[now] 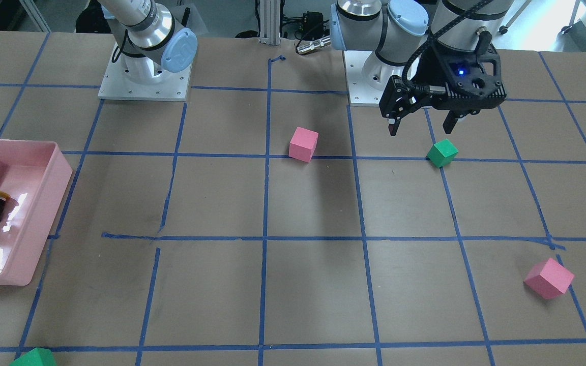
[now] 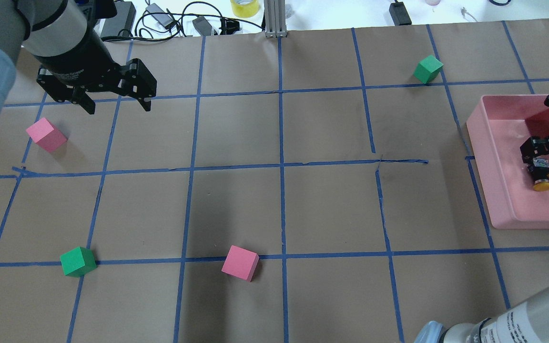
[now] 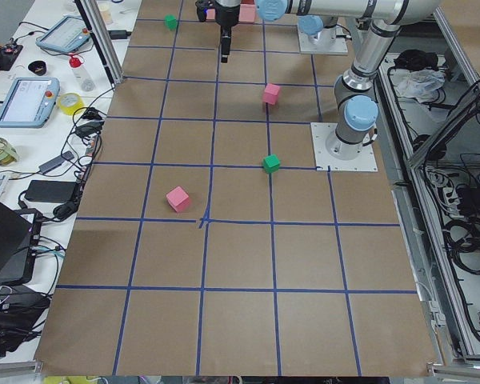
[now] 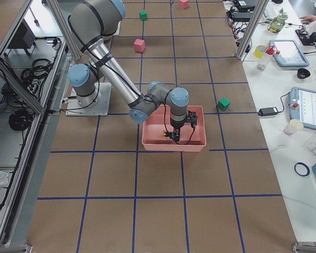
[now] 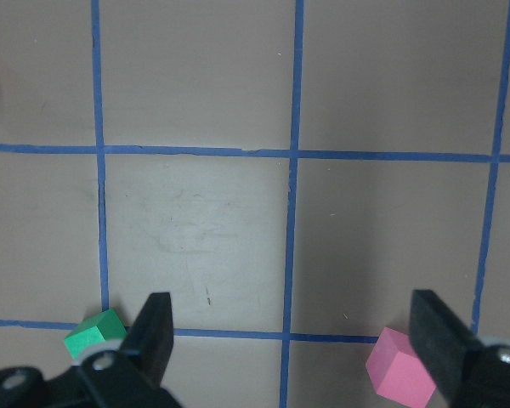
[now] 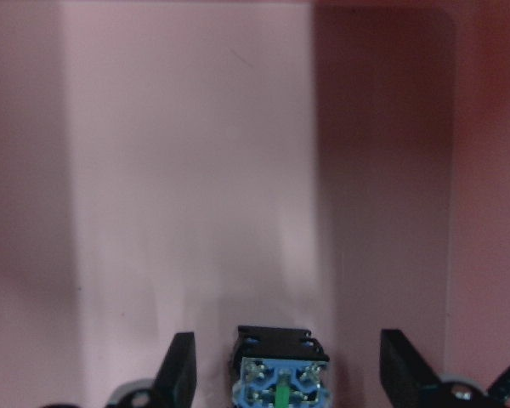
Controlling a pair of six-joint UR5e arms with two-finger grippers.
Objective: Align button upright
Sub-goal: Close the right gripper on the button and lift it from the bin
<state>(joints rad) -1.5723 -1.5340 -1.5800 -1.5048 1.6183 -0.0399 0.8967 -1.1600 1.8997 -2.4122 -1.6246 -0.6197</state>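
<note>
The button (image 2: 541,177) lies inside the pink tray (image 2: 482,143) at the table's right end. It seems to rest on its side, yellow cap (image 1: 2,193) toward the robot. The right wrist view shows its blue terminal end (image 6: 280,384) between the two fingers, with a gap on each side. My right gripper (image 2: 540,157) is open, lowered into the tray and straddling the button. My left gripper (image 2: 115,105) hangs open and empty above the table, far from the tray, its fingers (image 5: 153,331) spread wide.
Loose cubes lie on the paper: a pink cube (image 2: 46,135) near the left gripper, a green cube (image 2: 78,261), a pink cube (image 2: 240,263) at the front middle, and another green cube (image 2: 428,69) beyond the tray. Cables lie along the far edge.
</note>
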